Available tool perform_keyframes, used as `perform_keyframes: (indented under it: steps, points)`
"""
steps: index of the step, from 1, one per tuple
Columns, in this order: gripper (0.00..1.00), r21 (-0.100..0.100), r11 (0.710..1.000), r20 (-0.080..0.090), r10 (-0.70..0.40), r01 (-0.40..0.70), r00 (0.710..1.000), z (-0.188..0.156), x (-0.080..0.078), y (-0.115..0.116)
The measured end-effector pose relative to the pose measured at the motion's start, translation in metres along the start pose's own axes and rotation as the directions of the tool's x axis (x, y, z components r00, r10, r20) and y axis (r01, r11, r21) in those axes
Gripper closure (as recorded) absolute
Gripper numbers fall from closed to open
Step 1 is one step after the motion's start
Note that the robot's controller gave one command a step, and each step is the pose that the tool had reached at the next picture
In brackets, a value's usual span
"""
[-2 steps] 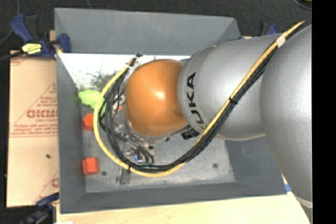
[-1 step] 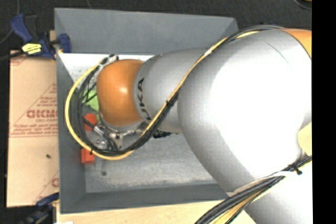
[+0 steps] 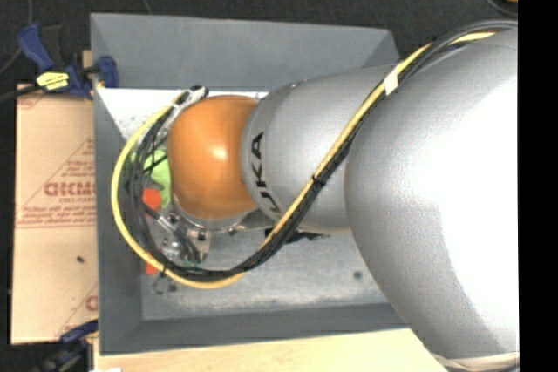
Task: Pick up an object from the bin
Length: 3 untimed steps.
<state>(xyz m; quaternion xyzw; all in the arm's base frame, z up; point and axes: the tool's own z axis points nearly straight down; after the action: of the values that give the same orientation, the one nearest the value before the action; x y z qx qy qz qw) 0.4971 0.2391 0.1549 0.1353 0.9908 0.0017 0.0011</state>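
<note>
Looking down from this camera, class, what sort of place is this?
Probably a robotics lab's bin-picking station: a big silver KUKA arm with an orange dome cover reaches into a grey metal bin, yellow cable looped round its wrist.

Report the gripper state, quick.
Gripper: cannot be told. It sits low at the left side of the bin, beneath the arm's orange cover.

It looks like a robotics lab: a big silver KUKA arm (image 3: 418, 187) with cables (image 3: 349, 133) hangs over a grey metal bin (image 3: 261, 48).
</note>
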Motion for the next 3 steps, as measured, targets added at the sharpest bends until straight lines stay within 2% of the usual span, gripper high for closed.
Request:
perform_keyframes:
  steps: [1, 2, 3]
  points:
    - [0.0, 0.016, 0.993, -0.01, -0.116, 0.116, 0.993, 0.055, -0.119, 0.027]
    - [0.0, -0.004, 1.0, 0.003, -0.006, 0.006, 1.0, 0.082, 0.02, -0.007]
    - [1.0, 0.01, 0.972, -0.003, -0.236, 0.236, 0.972, 0.08, -0.11, 0.03]
